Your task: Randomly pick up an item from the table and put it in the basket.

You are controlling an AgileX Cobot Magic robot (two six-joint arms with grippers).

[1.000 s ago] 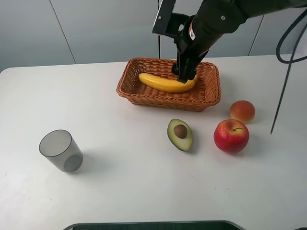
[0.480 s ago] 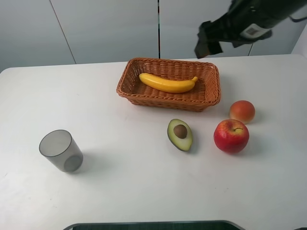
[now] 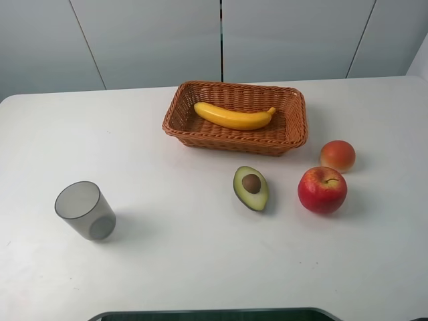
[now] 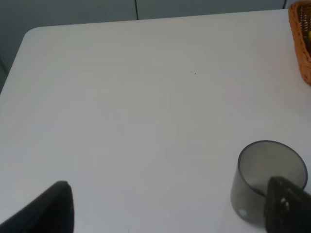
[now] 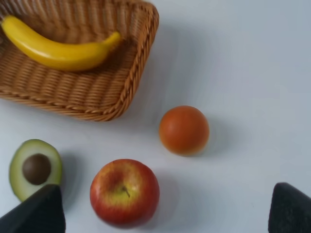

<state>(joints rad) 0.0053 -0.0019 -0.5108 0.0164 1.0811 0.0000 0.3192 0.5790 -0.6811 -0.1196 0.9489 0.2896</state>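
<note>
The yellow banana (image 3: 233, 116) lies inside the orange-brown wicker basket (image 3: 200, 137) at the back middle of the white table (image 3: 200, 261). It also shows in the right wrist view (image 5: 58, 51), lying in the basket (image 5: 97, 102). Neither arm shows in the exterior high view. My right gripper (image 5: 165, 213) is open and empty, above the fruit beside the basket. My left gripper (image 4: 167, 213) is open and empty over the table's left part, with the basket's corner (image 4: 301, 43) far off.
A halved avocado (image 3: 251, 188), a red apple (image 3: 322, 189) and a small orange-red fruit (image 3: 338, 155) lie in front of the basket. A grey translucent cup (image 3: 85, 210) stands at the front left and close to my left gripper's fingertip (image 4: 286, 204).
My right arm has let go of the banana in the basket, risen to the right and left the exterior high view. The banana stays in the basket.
</note>
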